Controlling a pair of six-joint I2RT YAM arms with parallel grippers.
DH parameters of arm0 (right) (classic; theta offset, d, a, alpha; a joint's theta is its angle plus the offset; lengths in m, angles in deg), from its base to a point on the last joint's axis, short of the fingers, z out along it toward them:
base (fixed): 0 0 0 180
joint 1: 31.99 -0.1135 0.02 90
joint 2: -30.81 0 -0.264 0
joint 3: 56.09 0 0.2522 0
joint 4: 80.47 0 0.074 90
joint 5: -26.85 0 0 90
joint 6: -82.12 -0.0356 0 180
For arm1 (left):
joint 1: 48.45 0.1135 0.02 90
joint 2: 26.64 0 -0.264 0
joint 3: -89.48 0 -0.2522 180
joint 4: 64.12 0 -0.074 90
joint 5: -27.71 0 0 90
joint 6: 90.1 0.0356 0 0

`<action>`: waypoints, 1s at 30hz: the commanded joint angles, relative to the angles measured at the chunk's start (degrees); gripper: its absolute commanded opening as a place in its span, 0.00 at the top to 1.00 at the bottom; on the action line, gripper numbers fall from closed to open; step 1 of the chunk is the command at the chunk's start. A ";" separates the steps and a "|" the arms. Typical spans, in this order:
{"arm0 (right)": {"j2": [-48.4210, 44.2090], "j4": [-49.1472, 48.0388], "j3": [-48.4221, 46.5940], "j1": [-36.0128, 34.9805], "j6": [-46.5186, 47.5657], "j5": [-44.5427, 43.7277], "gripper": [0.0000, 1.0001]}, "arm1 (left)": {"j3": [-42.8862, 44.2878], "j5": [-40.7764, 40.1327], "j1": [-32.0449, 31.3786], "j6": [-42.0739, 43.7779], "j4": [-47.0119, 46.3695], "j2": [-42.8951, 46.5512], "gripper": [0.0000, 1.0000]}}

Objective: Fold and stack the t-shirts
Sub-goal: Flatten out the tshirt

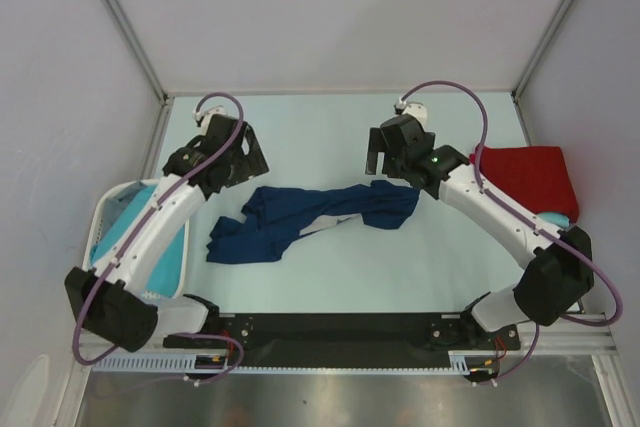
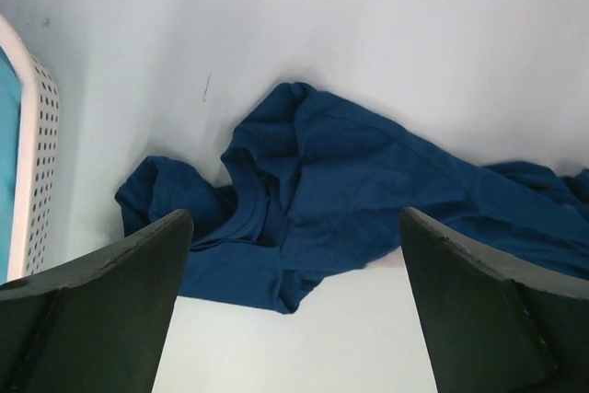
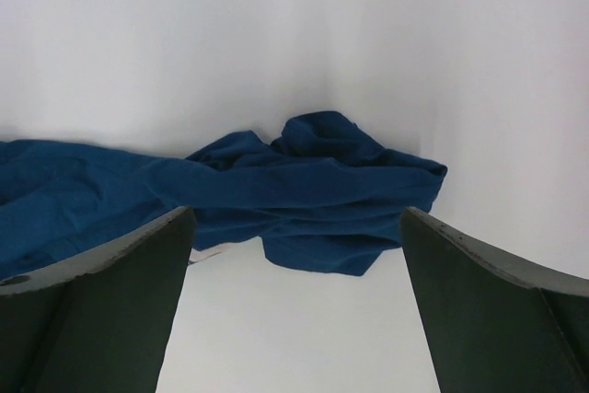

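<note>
You are looking at the navy t-shirt (image 1: 310,219) lying crumpled in the middle of the desk (image 1: 320,137). It is stretching in a loose band from left to right, with a sliver of pale print (image 1: 338,223) showing along its near edge. Neither arm is holding it.

Your left tool (image 1: 248,152) is hovering just beyond the shirt's left end, its jaws standing wide apart and carrying nothing. In the left wrist view its two dark fingers (image 2: 110,301) are framing the collar and a bunched sleeve.

Your right tool (image 1: 385,162) is hovering at the shirt's right end, a little beyond it, and its jaws are also gaping wide and empty. In the right wrist view its fingers (image 3: 101,301) are framing the rumpled right end of the shirt, which is lying flat on the desk.

The red t-shirt (image 1: 525,177) is sitting as a flat, roughly square bundle at the right edge of the desk. It is beside the right arm and well apart from the navy one, and a strip of turquoise cloth (image 1: 556,217) is peeking out at its near edge.

A turquoise t-shirt (image 1: 130,237) is lying in the white basket (image 1: 103,209) at the left edge of the desk, with the left arm partly hiding it.
</note>
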 commanded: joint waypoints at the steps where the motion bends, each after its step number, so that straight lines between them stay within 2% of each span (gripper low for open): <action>1: -1.77 -2.87 -1.56 -0.09 2.83 -1.78 0.00 | -2.92 2.04 0.49 2.84 -4.70 7.41 0.01; 8: 4.20 -1.98 -3.49 0.26 3.63 -3.26 0.00 | -2.39 -5.26 0.40 4.08 -1.53 8.74 0.01; 14: 10.97 -5.58 -5.78 0.09 1.87 -0.55 0.00 | -2.47 -7.54 0.48 3.64 0.85 5.75 0.01; 19: 15.89 -2.60 -9.73 -0.35 0.55 -0.11 0.00 | -5.64 -5.18 0.49 5.04 -2.31 6.36 0.00; 24: 14.23 -0.05 -9.83 -2.63 -0.33 -3.09 0.01 | -5.55 -2.89 0.40 6.18 -2.40 4.96 0.00; 30: 10.46 2.06 -3.77 -1.15 -3.04 -6.70 0.04 | -6.43 -0.43 0.40 7.15 -4.51 2.85 0.01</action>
